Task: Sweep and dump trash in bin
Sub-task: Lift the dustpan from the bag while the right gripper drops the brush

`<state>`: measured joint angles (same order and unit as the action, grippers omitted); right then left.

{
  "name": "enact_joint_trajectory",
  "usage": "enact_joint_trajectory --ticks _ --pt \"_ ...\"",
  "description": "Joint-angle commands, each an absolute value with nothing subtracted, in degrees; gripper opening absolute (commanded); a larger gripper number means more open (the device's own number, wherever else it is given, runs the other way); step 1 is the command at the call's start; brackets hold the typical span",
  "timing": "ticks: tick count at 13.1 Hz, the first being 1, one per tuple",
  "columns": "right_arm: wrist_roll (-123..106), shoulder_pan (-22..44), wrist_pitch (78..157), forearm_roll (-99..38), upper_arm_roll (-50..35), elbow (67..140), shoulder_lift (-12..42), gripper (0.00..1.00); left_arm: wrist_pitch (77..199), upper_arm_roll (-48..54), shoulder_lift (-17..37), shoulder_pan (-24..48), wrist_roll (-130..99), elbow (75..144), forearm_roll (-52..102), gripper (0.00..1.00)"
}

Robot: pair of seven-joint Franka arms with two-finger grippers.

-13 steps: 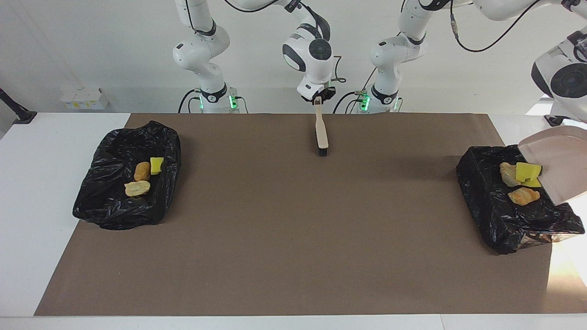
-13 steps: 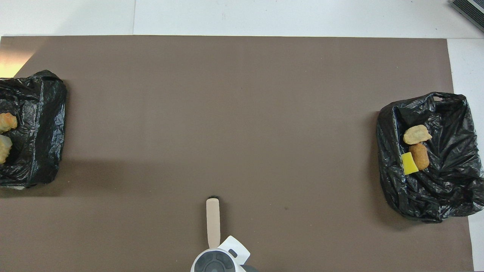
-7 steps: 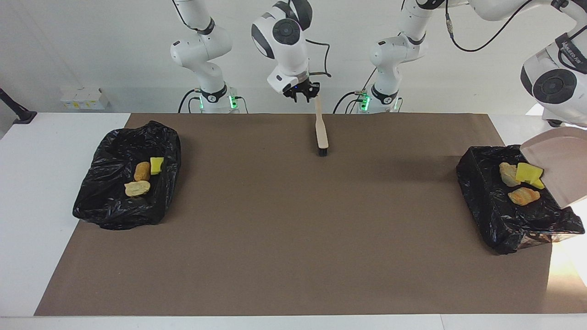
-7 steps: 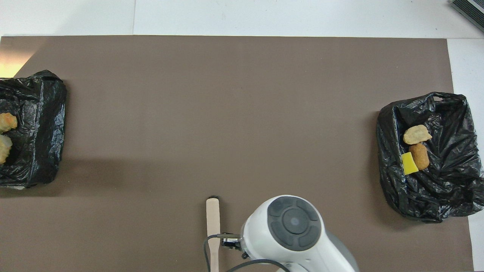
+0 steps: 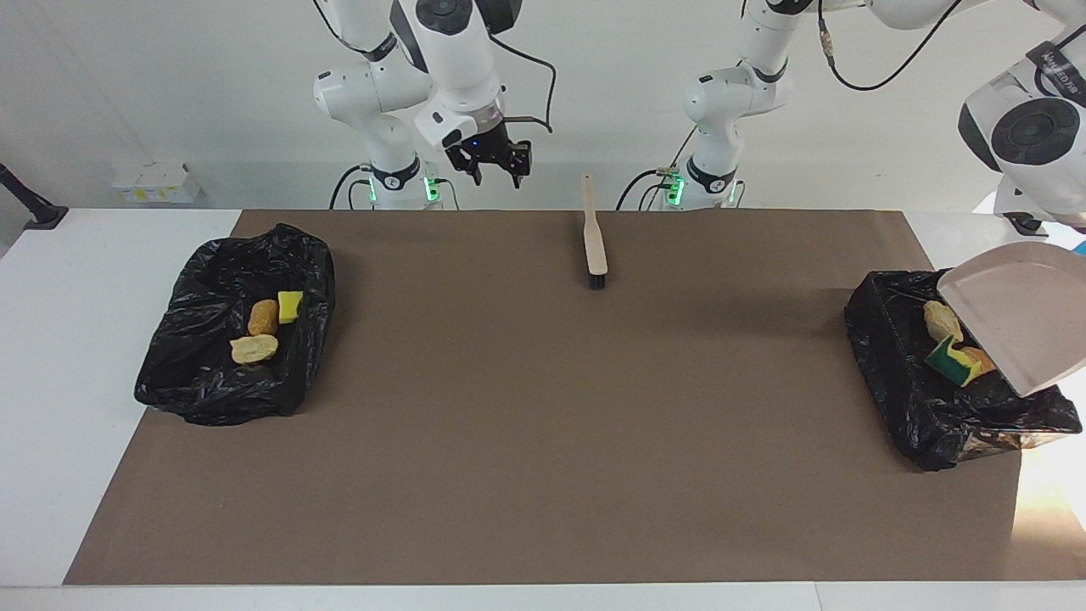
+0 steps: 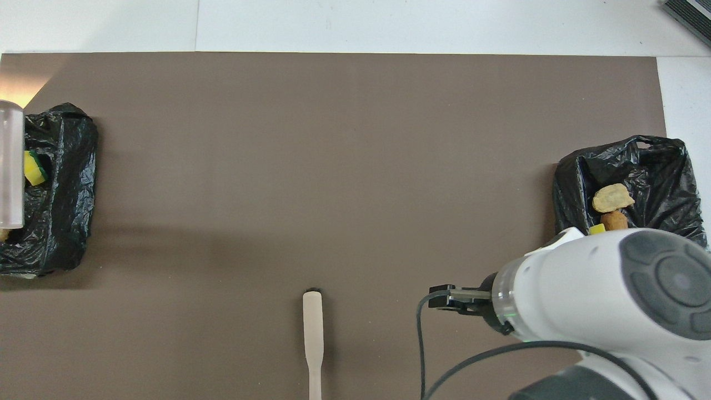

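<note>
The trash lies in two black-bagged bins. The bin [image 5: 212,382] at the right arm's end holds an orange-brown lump [image 5: 263,316], a yellow sponge chunk [image 5: 290,305] and a tan piece [image 5: 254,348]. Over the other bin [image 5: 916,416] the beige dustpan [image 5: 1014,327] hangs tilted from the left arm, whose gripper is out of frame. Beneath the pan's lip lie a tan lump [image 5: 940,321] and a yellow-green sponge [image 5: 954,361]. My right gripper [image 5: 496,174] hangs open and empty, high above the table's edge by the robots. The brush [image 5: 595,242] lies flat between the arm bases.
A brown mat [image 5: 543,441] covers most of the white table. In the overhead view the right arm's wrist [image 6: 611,311] hides part of its bin [image 6: 666,166]. The dustpan's edge [image 6: 11,166] and the sponge [image 6: 34,168] show there too.
My right gripper let go of the brush handle, opened, rose and swung toward its own end. The brush stayed flat. The dustpan tipped further and the sponge slid into the bin.
</note>
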<state>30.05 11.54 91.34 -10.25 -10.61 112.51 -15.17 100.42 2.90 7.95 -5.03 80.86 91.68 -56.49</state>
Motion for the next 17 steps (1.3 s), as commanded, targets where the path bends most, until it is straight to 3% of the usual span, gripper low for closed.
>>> enact_joint_trajectory --ticks 1,3,5,11,17 --pt "26.72 7.92 84.05 -6.08 -11.34 99.89 -7.59 1.00 95.29 2.37 6.77 0.33 80.16 92.10 -52.22 0.00" --pt "24.88 5.81 78.95 -3.70 -11.34 89.87 -1.61 1.00 91.95 2.37 5.89 4.29 77.98 92.72 -46.09 0.00" --pt "19.63 4.66 75.08 0.41 -11.43 84.31 2.27 1.00 90.36 2.46 5.80 7.98 72.01 92.72 -42.82 0.00" --pt "16.17 3.87 75.67 1.59 -11.16 84.02 2.46 1.00 92.37 2.72 5.27 14.50 68.14 92.72 -28.16 0.00" --pt "11.17 1.15 75.59 1.05 -10.99 84.46 2.20 1.00 94.83 2.72 5.53 15.29 40.57 92.99 -11.36 0.00"
